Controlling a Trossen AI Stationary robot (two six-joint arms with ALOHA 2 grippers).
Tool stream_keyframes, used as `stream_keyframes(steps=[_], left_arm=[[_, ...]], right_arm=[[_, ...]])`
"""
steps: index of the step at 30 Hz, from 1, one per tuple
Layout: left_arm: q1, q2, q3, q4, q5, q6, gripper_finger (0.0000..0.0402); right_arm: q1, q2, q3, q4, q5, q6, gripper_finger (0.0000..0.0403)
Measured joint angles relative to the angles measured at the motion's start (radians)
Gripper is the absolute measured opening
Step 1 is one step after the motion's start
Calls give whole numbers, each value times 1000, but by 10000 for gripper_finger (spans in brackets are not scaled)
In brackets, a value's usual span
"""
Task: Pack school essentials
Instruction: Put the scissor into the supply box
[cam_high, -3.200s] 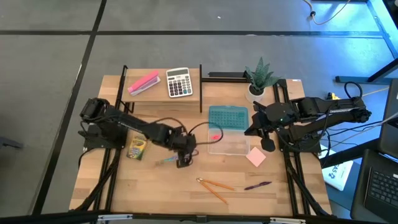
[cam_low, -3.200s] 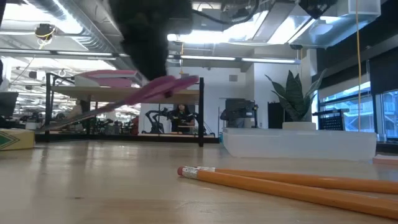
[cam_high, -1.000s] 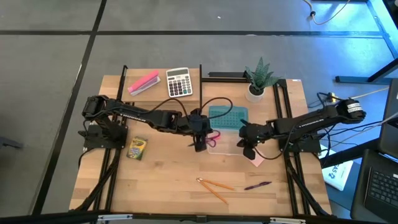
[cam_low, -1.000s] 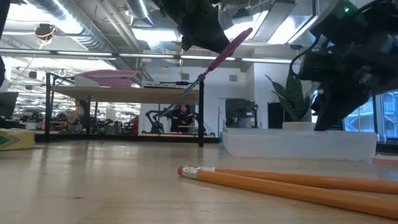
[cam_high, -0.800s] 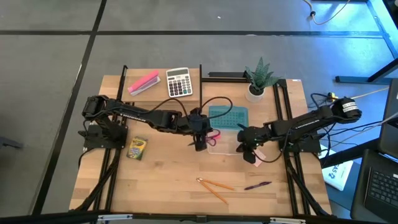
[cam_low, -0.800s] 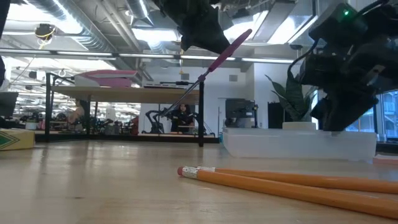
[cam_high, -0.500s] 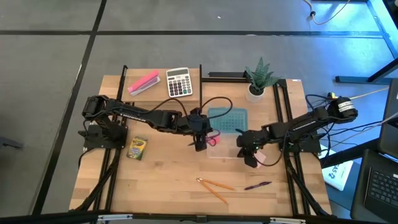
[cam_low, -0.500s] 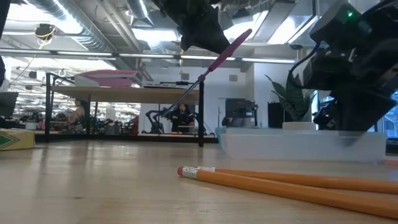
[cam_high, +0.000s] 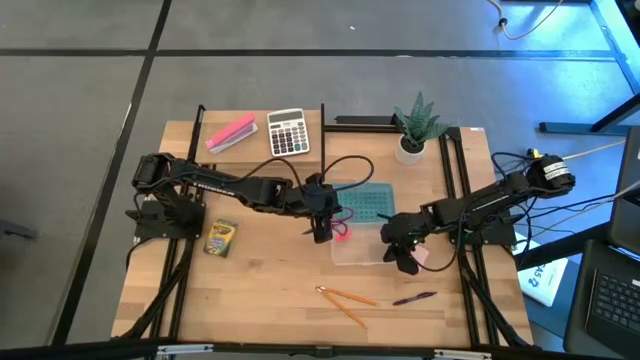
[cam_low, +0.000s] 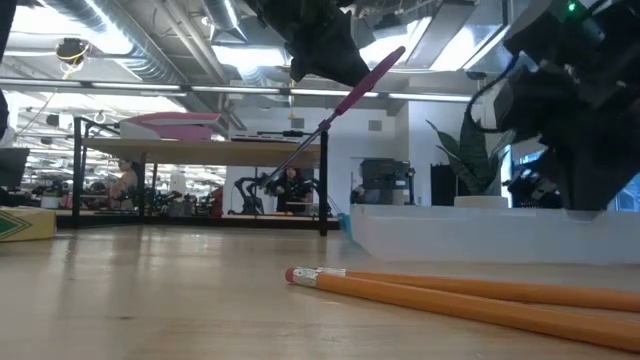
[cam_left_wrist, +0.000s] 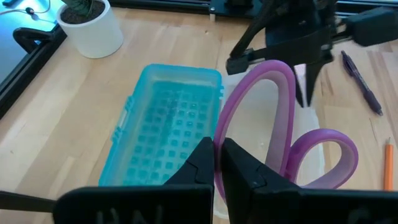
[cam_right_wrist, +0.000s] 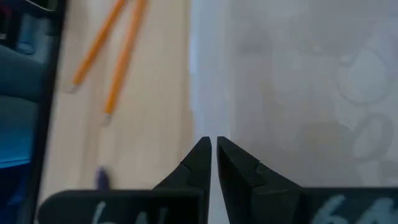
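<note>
The left gripper (cam_high: 321, 222) hangs above the middle of the wooden bench (cam_high: 270, 300), its fingers (cam_left_wrist: 205, 163) closed on the purple-handled scissors (cam_left_wrist: 283, 134). The wrist view shows the two dark fingers pinching one handle loop, and from table height the scissors (cam_low: 345, 100) hang tilted in the air, clear of the bench top. Just beside them on the bench lies the open clear plastic case (cam_high: 362, 245) with its turquoise lid (cam_high: 366, 198) folded back toward the far edge.

The right gripper (cam_high: 402, 250) is at the near right corner of the case, its fingers (cam_right_wrist: 200, 163) closed together at the case's clear wall (cam_right_wrist: 211, 81); whether they pinch that wall cannot be told. The square pink notepad (cam_high: 422, 256) lies just beside this gripper, partly hidden by it.

Two orange pencils (cam_high: 345, 301) lie crossed near the front edge, with the purple pen (cam_high: 413, 298) beside them toward the right. The yellow-green crayon box (cam_high: 219, 238) lies near the left edge. On a raised shelf at the far left corner sit a long pink block (cam_high: 231, 133) and a grey calculator (cam_high: 288, 132); a small potted plant (cam_high: 415, 128) stands at the far edge.
</note>
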Motion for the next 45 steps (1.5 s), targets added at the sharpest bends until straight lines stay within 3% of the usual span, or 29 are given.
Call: stream_keyframes(steps=[7,28,36,45], left_arm=[[3,0,0,0,0,0,2],[3,0,0,32,3,1,3],[-1,0,0,160,17,-8,2],[-35,85,0,401,22,-10,2]], right_arm=[[0,0,75,-53,-24,-28,30],[-66,-12,467,-624,95,-238,30],[-66,-162,552,-736,228,-179,30],[-65,-374,557,-722,324,-154,30]])
